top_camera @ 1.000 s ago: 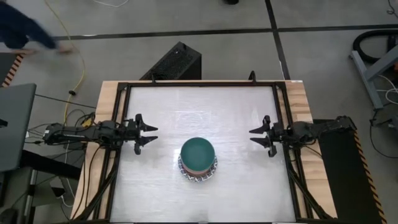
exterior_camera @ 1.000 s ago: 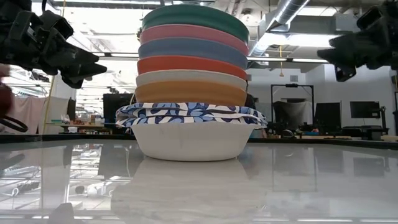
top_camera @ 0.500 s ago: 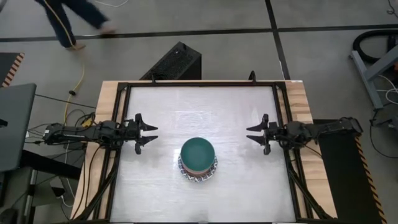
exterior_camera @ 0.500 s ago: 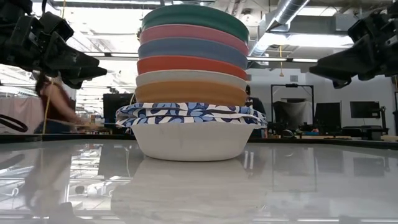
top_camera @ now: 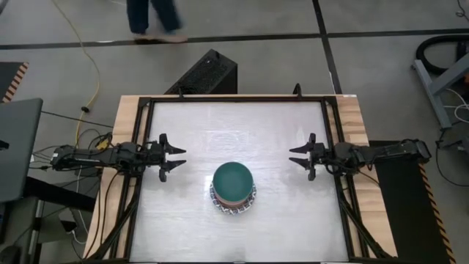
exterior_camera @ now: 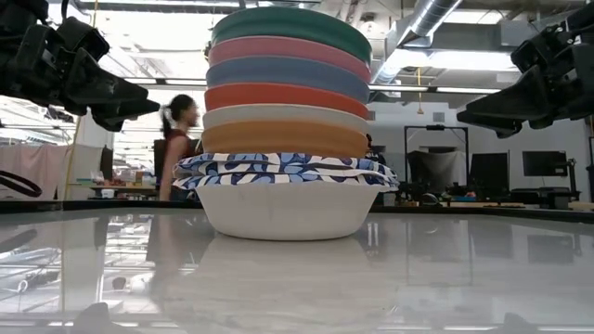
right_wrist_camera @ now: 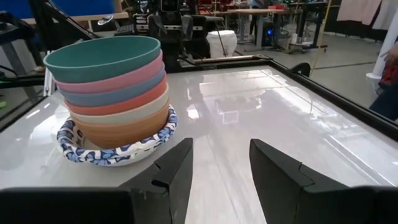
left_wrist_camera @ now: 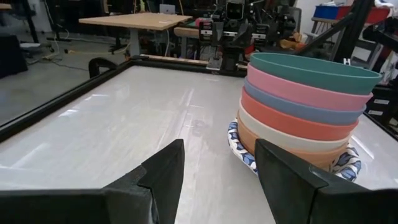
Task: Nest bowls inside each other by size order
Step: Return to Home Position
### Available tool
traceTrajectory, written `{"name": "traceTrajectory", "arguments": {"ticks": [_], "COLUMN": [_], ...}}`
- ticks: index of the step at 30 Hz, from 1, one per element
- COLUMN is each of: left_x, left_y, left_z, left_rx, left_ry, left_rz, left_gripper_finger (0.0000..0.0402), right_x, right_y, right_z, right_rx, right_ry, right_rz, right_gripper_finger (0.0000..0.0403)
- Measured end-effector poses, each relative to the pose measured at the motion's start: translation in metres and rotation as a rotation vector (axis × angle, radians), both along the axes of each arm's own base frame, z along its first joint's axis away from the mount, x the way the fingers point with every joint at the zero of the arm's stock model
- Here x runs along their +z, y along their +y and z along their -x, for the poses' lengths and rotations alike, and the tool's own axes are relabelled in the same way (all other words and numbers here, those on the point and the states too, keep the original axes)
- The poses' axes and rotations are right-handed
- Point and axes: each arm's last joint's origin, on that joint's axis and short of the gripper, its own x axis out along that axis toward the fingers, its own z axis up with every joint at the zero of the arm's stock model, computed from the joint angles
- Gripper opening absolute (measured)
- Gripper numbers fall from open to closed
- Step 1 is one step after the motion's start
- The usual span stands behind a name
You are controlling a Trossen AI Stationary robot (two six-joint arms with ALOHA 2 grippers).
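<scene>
The bowls (top_camera: 233, 188) stand as one nested stack near the middle of the desk (top_camera: 220, 125), between the two arms and well apart from both. At the bottom sit the wide blue-and-white patterned bowls (exterior_camera: 278, 173), seemingly three, though their rims overlap. Above them come orange (exterior_camera: 283, 139), cream (exterior_camera: 283, 117), red (exterior_camera: 283, 96), slate-blue (exterior_camera: 283, 72), pink (exterior_camera: 283, 48) and, topmost, the dark green bowl (exterior_camera: 283, 22). The left jaws hang part open and empty over the desk's left side. The right jaws hang likewise part open and empty over its right side.
</scene>
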Motion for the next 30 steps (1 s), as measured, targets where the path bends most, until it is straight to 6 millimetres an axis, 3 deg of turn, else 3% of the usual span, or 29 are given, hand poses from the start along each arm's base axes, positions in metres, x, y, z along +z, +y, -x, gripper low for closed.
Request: {"name": "traceTrajectory", "arguments": {"ticks": [30], "left_x": [0.0002], "left_y": [0.0], "left_z": [0.0], "left_rx": [0.001], "left_ry": [-0.007], "left_rz": [0.035], "left_gripper_finger": [0.0185], "right_x": [-0.0002], "right_y": [0.0001], "right_z": [0.0], "right_rx": [-0.003], "right_ry": [-0.005], "right_rz": [-0.032], "right_gripper_finger": [0.0178]}}
